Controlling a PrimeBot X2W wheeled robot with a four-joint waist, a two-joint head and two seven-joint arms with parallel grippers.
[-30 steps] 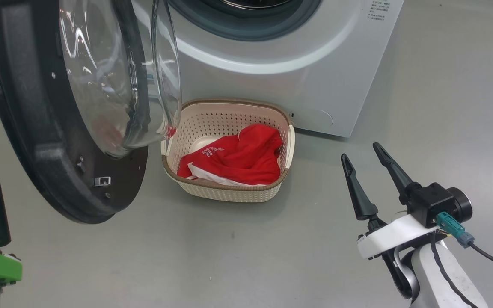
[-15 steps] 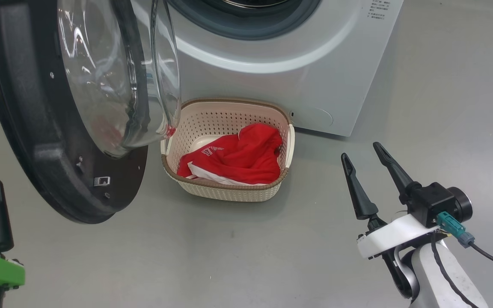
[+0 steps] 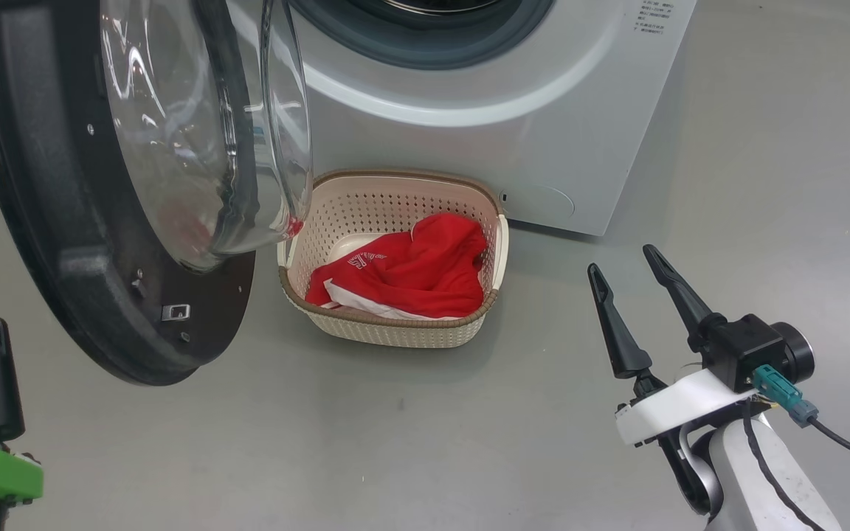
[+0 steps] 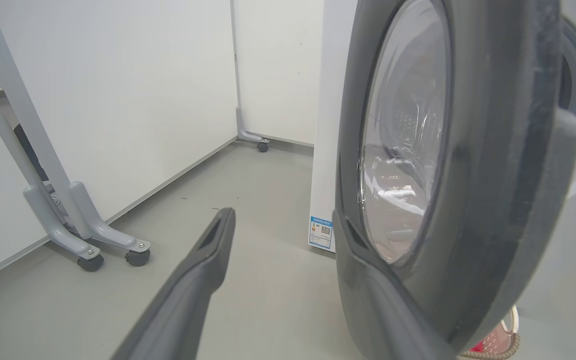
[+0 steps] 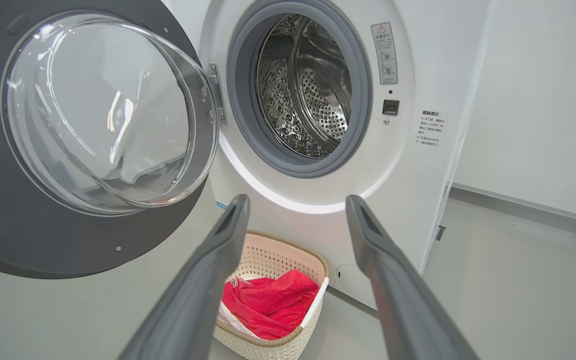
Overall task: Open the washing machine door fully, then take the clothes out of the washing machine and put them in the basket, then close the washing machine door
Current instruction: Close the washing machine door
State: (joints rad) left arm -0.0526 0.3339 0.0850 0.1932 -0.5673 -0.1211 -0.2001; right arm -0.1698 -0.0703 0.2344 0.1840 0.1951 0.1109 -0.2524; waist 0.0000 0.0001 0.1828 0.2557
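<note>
The washing machine door [image 3: 63, 221] stands swung open at the left, its glass bowl [image 5: 103, 115] facing inward. Behind it the washing machine [image 3: 528, 133] shows a steel drum [image 5: 308, 95] with no garment visible in it. The cream basket [image 3: 388, 210] sits on the floor against the machine's front, and red clothes [image 3: 410, 276] with white trim lie inside it. My left gripper [image 4: 283, 220] is open, low on the outer side of the door [image 4: 493, 150], one finger close to its black rim. My right gripper [image 3: 620, 259] is open and holds nothing, right of the basket [image 5: 268, 255].
Grey floor spreads around the machine. Left of the door stands a white partition on a grey wheeled foot [image 4: 83, 235], and another castor [image 4: 263, 146] is further back. A white wall runs to the right of the machine [image 5: 403, 165].
My left gripper's finger has sunk a little lower in the head view. The right arm, door, basket and clothes have stayed put.
</note>
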